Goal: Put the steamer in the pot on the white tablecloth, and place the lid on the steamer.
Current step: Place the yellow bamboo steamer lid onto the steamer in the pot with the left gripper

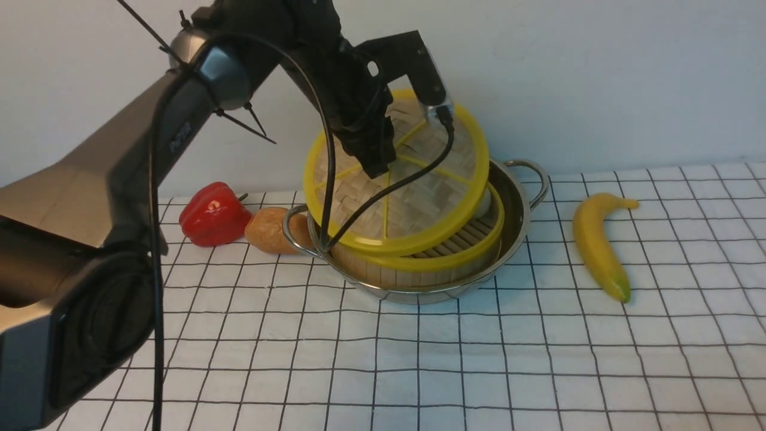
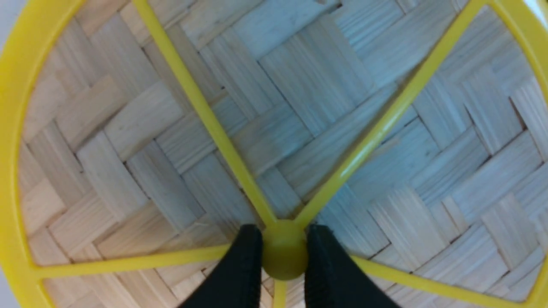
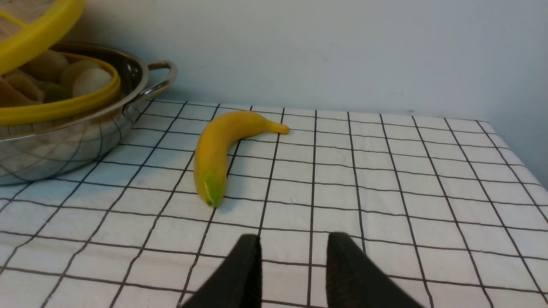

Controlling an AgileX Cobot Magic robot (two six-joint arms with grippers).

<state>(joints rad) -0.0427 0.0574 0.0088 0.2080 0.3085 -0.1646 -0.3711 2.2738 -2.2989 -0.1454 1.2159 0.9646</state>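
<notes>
1. pot (image 1: pixel 518 215): polished metal, mirror-shiny.
2. lid (image 1: pixel 419 203): matt woven bamboo, smooth yellow plastic-looking rim.
3. steamer (image 1: pixel 413 274): matt bamboo slats.
4. white tablecloth (image 1: pixel 538 359): matt cloth.
5. red pepper (image 1: pixel 212 215): glossy.
6. banana (image 1: pixel 595 242): smooth, slight sheen.

light: bright, even | shadows: soft | glare: pot (image 1: pixel 513 206) wall | focus: slightly soft

The left pincer (image 2: pixel 284 252) clamps the centre knob of the lid (image 2: pixel 274 107).
</notes>
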